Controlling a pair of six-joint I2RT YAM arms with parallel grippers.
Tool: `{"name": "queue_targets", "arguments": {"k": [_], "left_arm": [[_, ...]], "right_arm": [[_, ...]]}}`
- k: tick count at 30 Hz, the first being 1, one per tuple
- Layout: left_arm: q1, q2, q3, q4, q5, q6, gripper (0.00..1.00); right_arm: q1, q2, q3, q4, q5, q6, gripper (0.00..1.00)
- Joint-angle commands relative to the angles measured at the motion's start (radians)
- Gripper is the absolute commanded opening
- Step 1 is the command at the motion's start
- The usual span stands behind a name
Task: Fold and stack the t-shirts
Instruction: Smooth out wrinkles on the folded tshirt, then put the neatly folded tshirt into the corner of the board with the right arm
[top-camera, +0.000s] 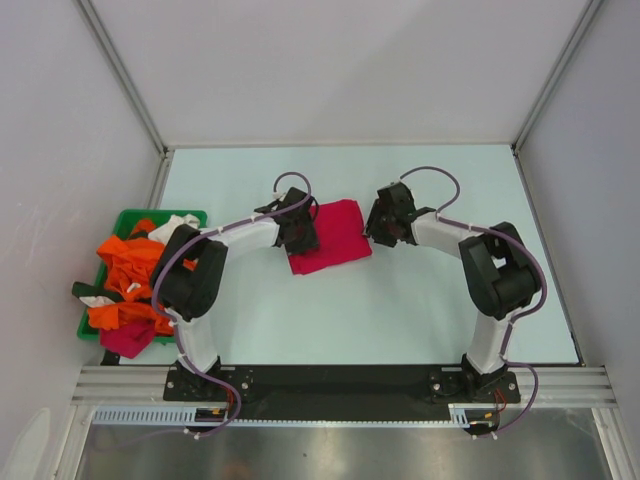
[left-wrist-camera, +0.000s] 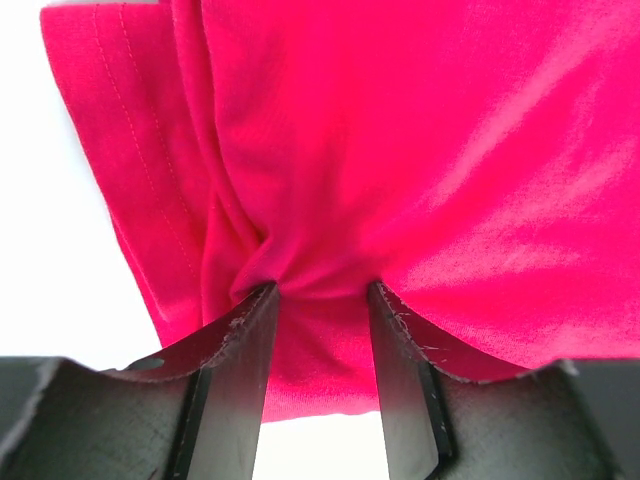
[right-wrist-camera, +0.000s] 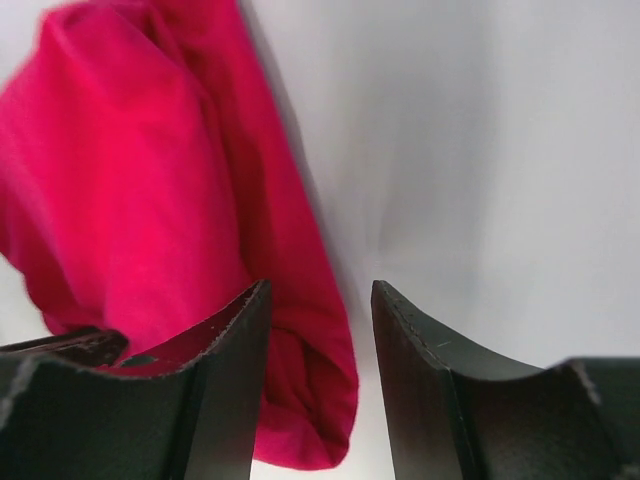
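A crimson-pink t-shirt (top-camera: 335, 238) lies folded into a rough rectangle on the pale table, mid-field. My left gripper (top-camera: 300, 232) is down on its left edge. In the left wrist view the jaws (left-wrist-camera: 322, 290) stand apart, and the cloth (left-wrist-camera: 420, 150) puckers into creases around the fingertips and spans the gap. My right gripper (top-camera: 380, 228) is at the shirt's right edge. It is open (right-wrist-camera: 320, 290), and the rolled fold of the shirt (right-wrist-camera: 300, 380) lies against its left finger, clear of the right one. Orange t-shirts (top-camera: 128, 268) lie crumpled in a heap at the left.
A green tray (top-camera: 122, 215) at the table's left edge holds the orange heap, some white cloth (top-camera: 175, 225) and another crimson piece (top-camera: 125, 340). Grey walls with metal posts close in the table on three sides.
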Motion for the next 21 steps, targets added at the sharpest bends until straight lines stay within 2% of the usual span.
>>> {"name": "queue_targets", "arguments": {"k": [1,7,13,21], "left_arm": [[0.028,0.038,-0.008,-0.205,-0.091,0.039,0.49],[0.028,0.057,0.002,-0.214,-0.098,0.044,0.49],[0.028,0.066,0.012,-0.217,-0.087,0.042,0.48],[0.025,0.071,0.034,-0.218,-0.073,0.034,0.48]], "right_arm": [[0.001,-0.065,0.031,0.074,0.037,0.031,0.50],[0.009,-0.146,0.092,0.019,0.128,-0.021,0.50],[0.009,-0.122,0.111,0.034,-0.009,-0.009,0.50],[0.009,-0.067,0.020,0.083,-0.052,0.019,0.50]]}}
